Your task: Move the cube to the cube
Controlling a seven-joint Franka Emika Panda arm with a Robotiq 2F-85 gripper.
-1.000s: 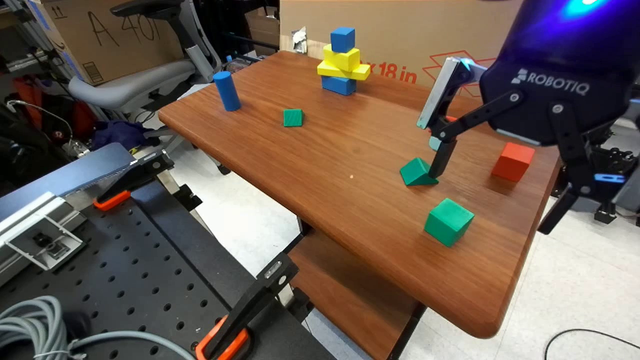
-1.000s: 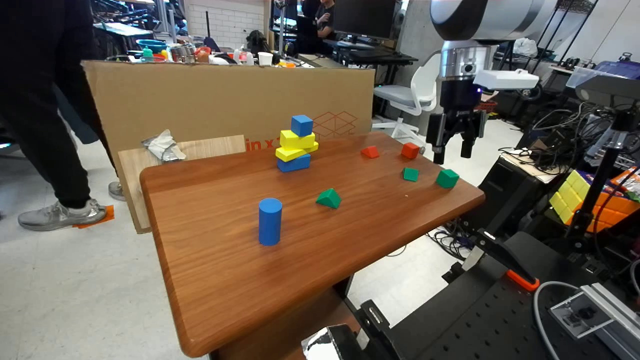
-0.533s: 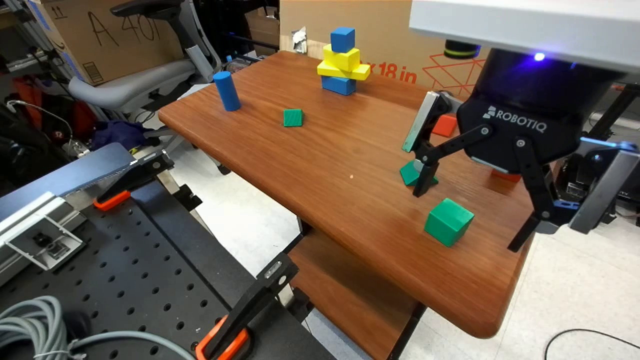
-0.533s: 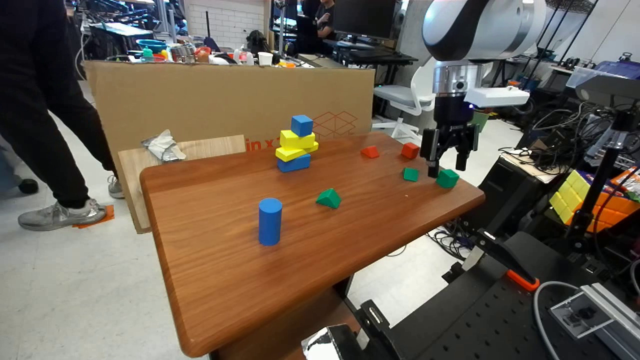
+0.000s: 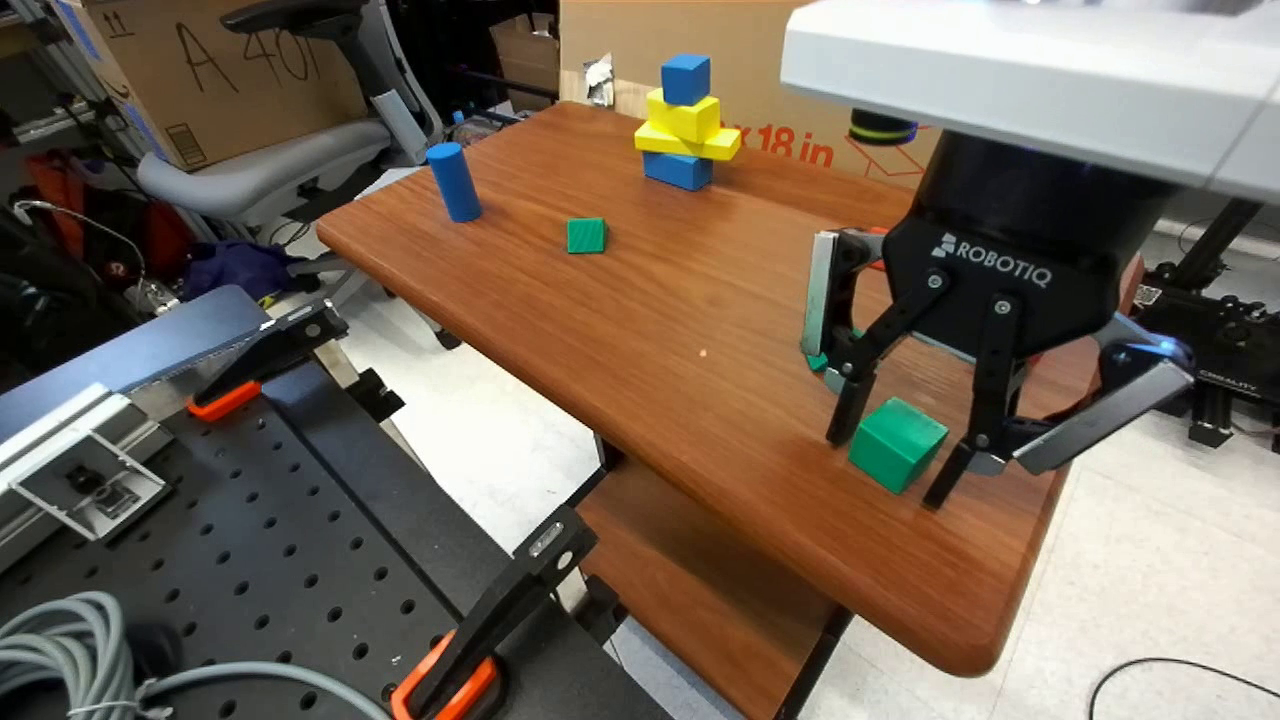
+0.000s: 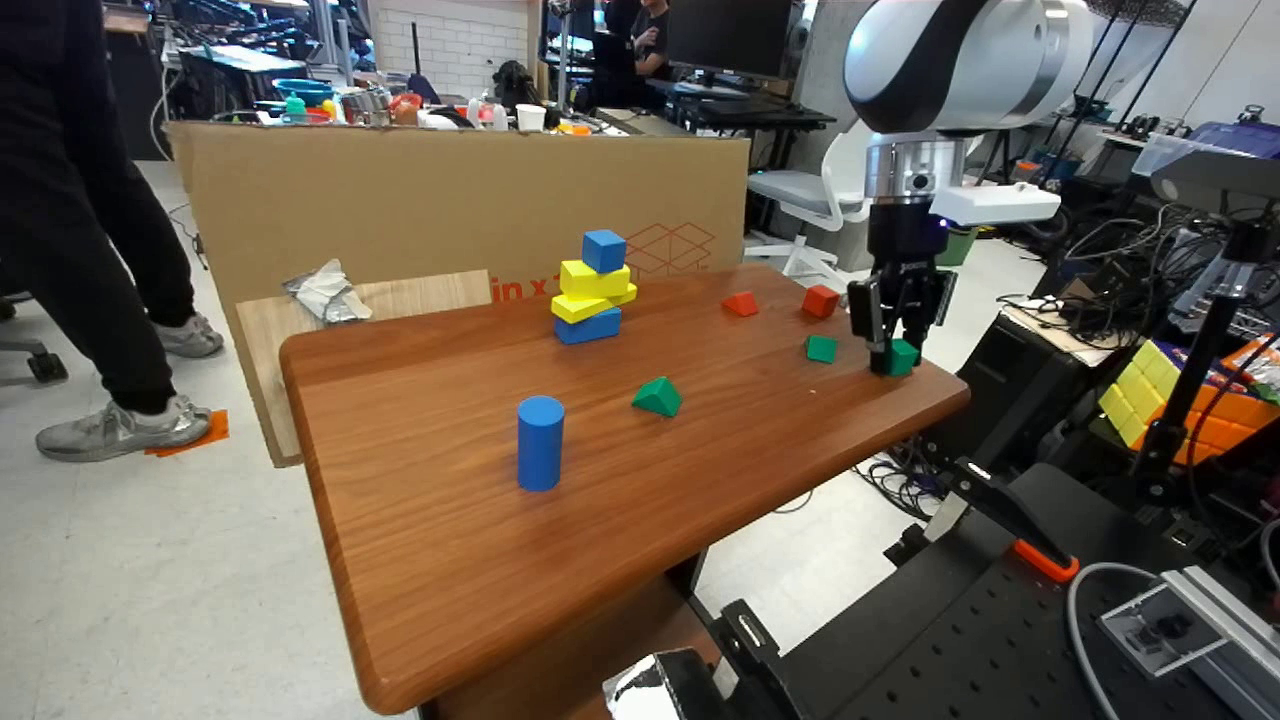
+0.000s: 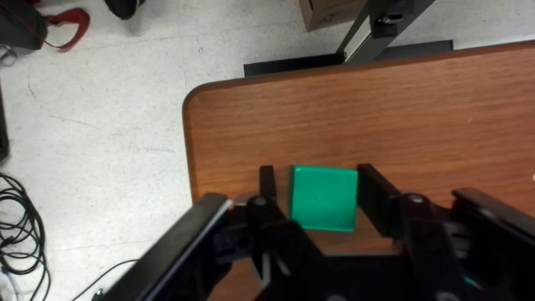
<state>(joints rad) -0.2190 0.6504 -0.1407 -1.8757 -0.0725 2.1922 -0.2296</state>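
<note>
I'm working at one rounded corner of the worktop [image 5: 600,330], where my pincer [image 5: 885,472] hangs low, fingers [image 7: 376,200] parted, nothing gripped. The stack [image 5: 684,118] stands near the long edge away from this corner, so I judge it safe from bumps. The green cube [image 7: 324,198] rests near my corner, between those fingers, which gape slightly wider than it: one touching or just beside, one apart. I read that straddle as readying a squeeze across opposite faces. Perhaps the red block [image 6: 820,301], by the same short edge, is the goal; I can't tell.
</note>
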